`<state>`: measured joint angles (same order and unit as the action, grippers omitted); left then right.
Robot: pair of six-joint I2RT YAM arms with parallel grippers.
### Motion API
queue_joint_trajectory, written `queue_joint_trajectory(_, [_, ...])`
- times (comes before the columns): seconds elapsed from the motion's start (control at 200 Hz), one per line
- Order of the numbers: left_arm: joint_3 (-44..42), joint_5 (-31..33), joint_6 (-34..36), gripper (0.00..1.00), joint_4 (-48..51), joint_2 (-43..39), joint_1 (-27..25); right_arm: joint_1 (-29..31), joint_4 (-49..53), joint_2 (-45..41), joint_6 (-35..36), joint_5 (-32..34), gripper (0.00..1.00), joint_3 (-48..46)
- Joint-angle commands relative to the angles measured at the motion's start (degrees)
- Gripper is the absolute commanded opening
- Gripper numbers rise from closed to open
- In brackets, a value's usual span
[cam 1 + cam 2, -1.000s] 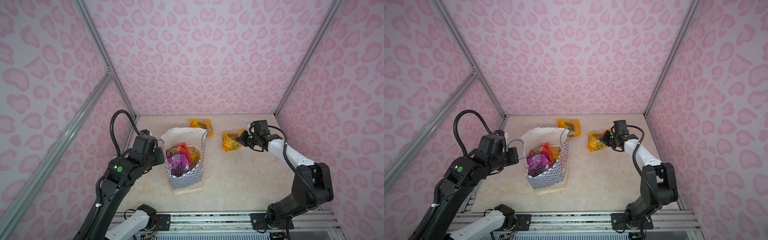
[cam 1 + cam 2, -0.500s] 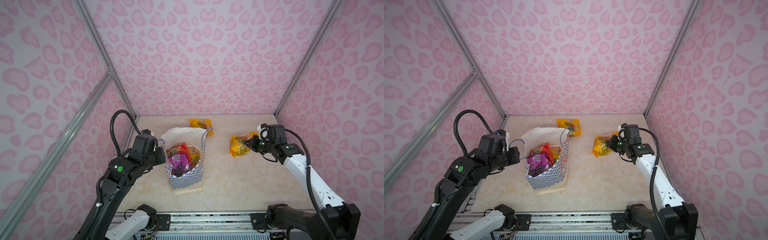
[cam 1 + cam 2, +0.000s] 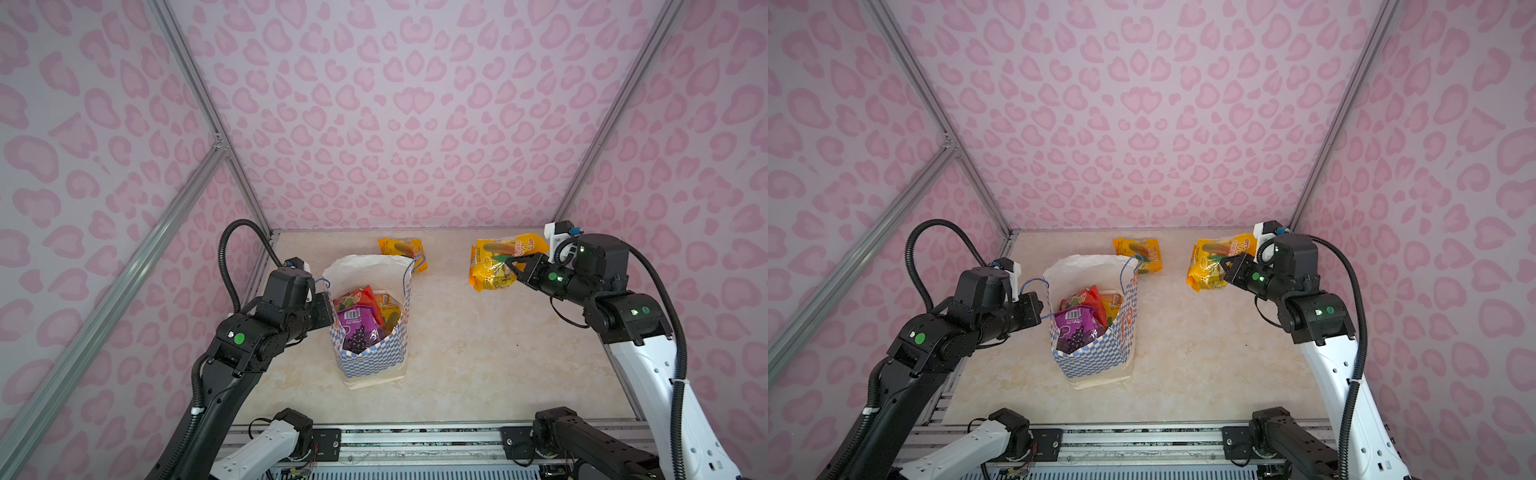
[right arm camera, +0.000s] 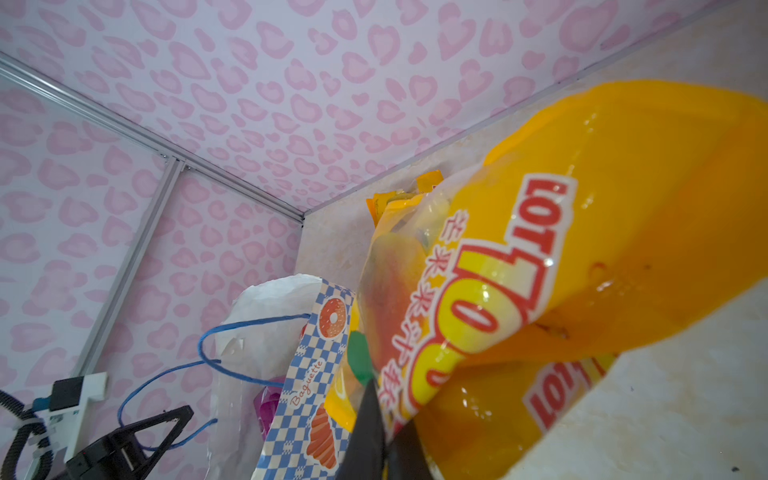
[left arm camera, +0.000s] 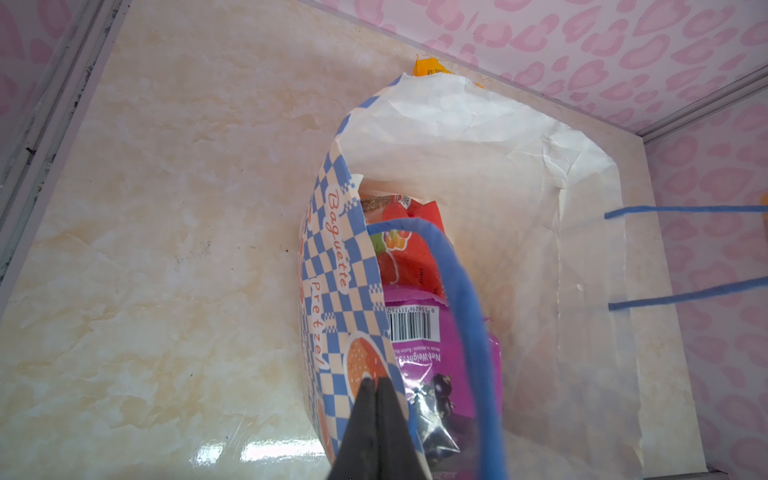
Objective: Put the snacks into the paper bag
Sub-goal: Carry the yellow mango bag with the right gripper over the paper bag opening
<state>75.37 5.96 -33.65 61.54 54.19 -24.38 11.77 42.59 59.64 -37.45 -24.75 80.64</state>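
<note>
Step in hand: the right hand carries a yellow packet clear of the bench, on its way to the paper bag.
Right hand: closed tight on the packet's edge; in the right wrist view the packet hangs from the pinched tips.
Left hand: its tips are closed on the checkered rim of the bag, holding the mouth open; in a top view the left hand sits at the bag's left edge.
Bag: upright mid-bench, already holding a purple packet, a red packet and others.
Left on bench: one orange packet lying behind the bag, partly hidden by it.
Next move: likely swing the held packet left until it is over the open mouth, then let go; the blue cord handle on that side could snag it.
Change from a second ago: the held packet is higher and farther right; the right arm has drawn back and raised. The bag and left hand are unchanged.
</note>
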Motion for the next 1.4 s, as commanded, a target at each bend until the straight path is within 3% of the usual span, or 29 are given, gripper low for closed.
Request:
queue_joint_trajectory(0.0, [-0.13, -0.49, -0.28, 0.04, -1.12, -0.35, 0.04, 3.02, -1.86, 1.23, 0.97, 2.66, 0.00, 5.37])
queue_joint_trajectory(0.61, [-1.46, -1.45, -1.06, 0.04, -1.63, -1.95, 0.02, 26.02, 3.11, 23.02, 5.78, 11.00, 0.00, 37.94])
queue_joint_trajectory(0.97, [-2.17, -2.04, -1.35, 0.04, -2.34, -2.07, 0.04, 33.83, 5.28, 36.30, 6.54, 11.11, 0.00, 55.41])
queue_joint_trajectory(1.235, [-2.69, -2.26, -1.38, 0.04, -2.56, -2.41, -0.01, 37.66, 7.27, 41.89, 6.88, 10.56, 0.00, 56.38])
queue_joint_trajectory(1.4, [-2.95, -2.44, -1.33, 0.04, -2.91, -2.17, 0.04, 38.38, 7.28, 42.62, 7.61, 10.65, 0.00, 51.60])
